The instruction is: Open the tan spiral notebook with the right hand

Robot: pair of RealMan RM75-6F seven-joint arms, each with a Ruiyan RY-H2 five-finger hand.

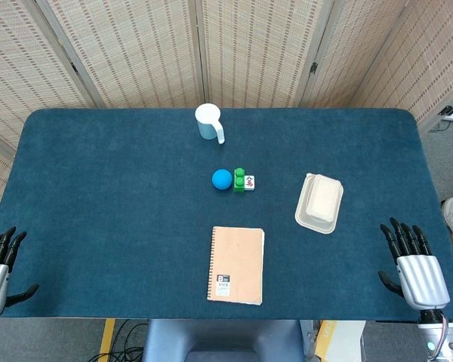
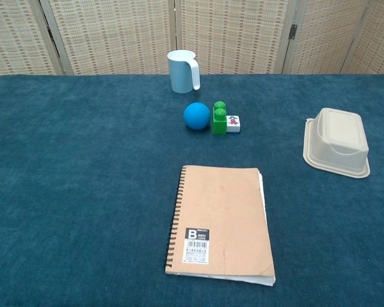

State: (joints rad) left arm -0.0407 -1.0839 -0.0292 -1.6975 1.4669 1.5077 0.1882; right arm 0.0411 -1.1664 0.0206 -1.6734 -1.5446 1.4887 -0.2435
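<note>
The tan spiral notebook lies closed and flat near the table's front edge, its wire spine on the left and a black-and-white label at its lower part. My right hand hovers over the front right corner, fingers spread and empty, well to the right of the notebook. At the front left corner my left hand hovers with fingers apart, holding nothing. Neither hand shows in the chest view.
A white takeaway box sits upside down right of centre. Behind the notebook are a blue ball, a green block and a small white tile. A pale blue cup stands further back.
</note>
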